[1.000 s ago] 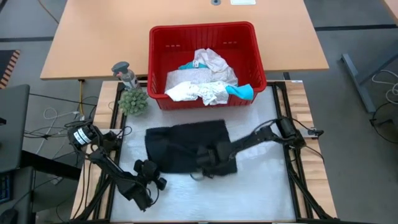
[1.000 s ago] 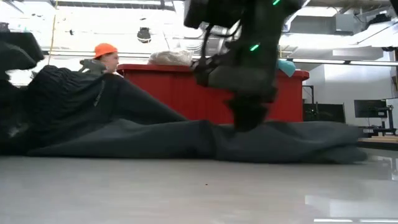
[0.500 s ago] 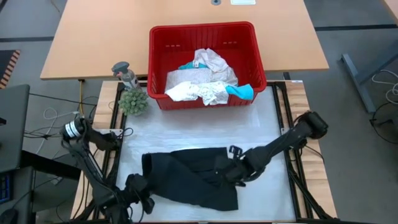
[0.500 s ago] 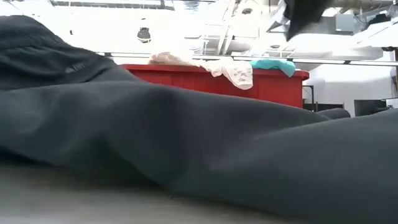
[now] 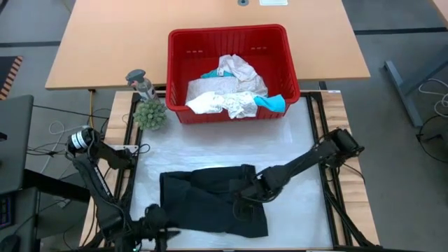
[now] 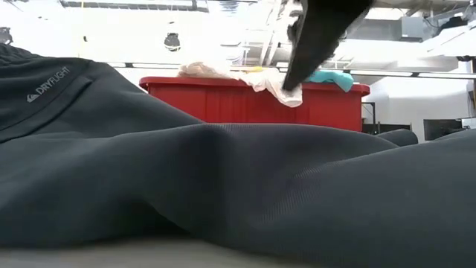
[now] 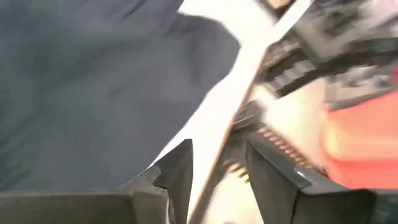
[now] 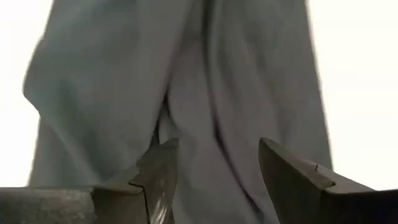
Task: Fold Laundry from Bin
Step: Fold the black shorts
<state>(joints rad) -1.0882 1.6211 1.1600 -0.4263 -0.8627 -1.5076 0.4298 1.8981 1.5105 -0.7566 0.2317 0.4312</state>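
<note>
Red bin [image 5: 231, 42] at the table's far side, white and teal laundry inside. Black garment [image 5: 210, 206] lies flat, near side of bin: soft, limp, light; take its edges. Right tool [image 5: 245, 208] open over it. Left tool [image 7: 214, 168] open at its corner.

A robotics lab or workshop is indicated. A white work surface [image 5: 301, 140] is seen mounted in a dark metal frame [image 5: 334, 199], with loose cables [image 5: 59, 136] trailing over a grey floor beside it. A long wooden tabletop [image 5: 112, 42] is set just behind. In the low view, an open hall with exposed ceiling ducting [image 6: 416, 30] and a computer monitor [image 6: 443, 130] is shown in the background.
</note>
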